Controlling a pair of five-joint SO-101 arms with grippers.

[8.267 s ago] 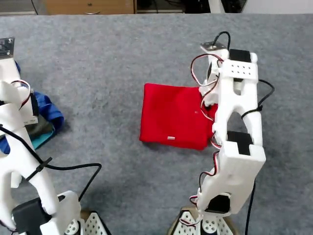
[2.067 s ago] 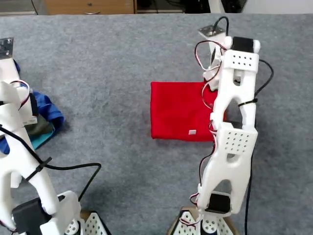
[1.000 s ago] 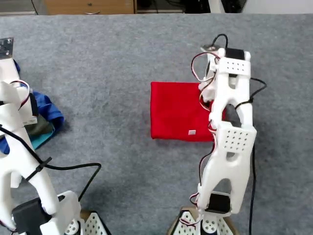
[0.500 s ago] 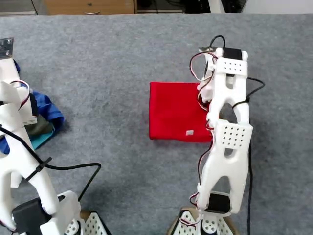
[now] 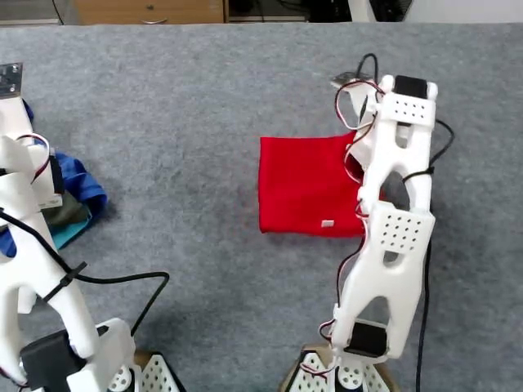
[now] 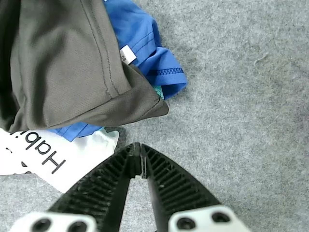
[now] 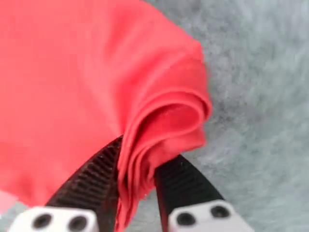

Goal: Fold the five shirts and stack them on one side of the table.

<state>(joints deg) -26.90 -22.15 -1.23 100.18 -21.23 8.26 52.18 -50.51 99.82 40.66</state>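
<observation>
A folded red shirt (image 5: 306, 184) lies near the middle of the grey table. My right gripper (image 7: 137, 166) is shut on its bunched right edge, with layers of the red shirt (image 7: 72, 82) pinched between the black fingers. The right arm (image 5: 392, 204) stands over that edge. At the table's left side lies a pile of shirts (image 5: 73, 200): a dark grey shirt (image 6: 58, 63) on top of a blue shirt (image 6: 145, 34), with a white printed one (image 6: 53, 162) beside them. My left gripper (image 6: 140, 162) is shut with nothing in it, well above the felt next to the pile.
Grey felt (image 5: 180, 106) covers the whole table. The left arm (image 5: 33, 245) rises along the left edge. A wooden cabinet (image 5: 147, 10) stands beyond the far edge. Open felt lies between the pile and the red shirt.
The right arm has pulled the red shirt slightly to the right over the last second. The left arm has stayed still.
</observation>
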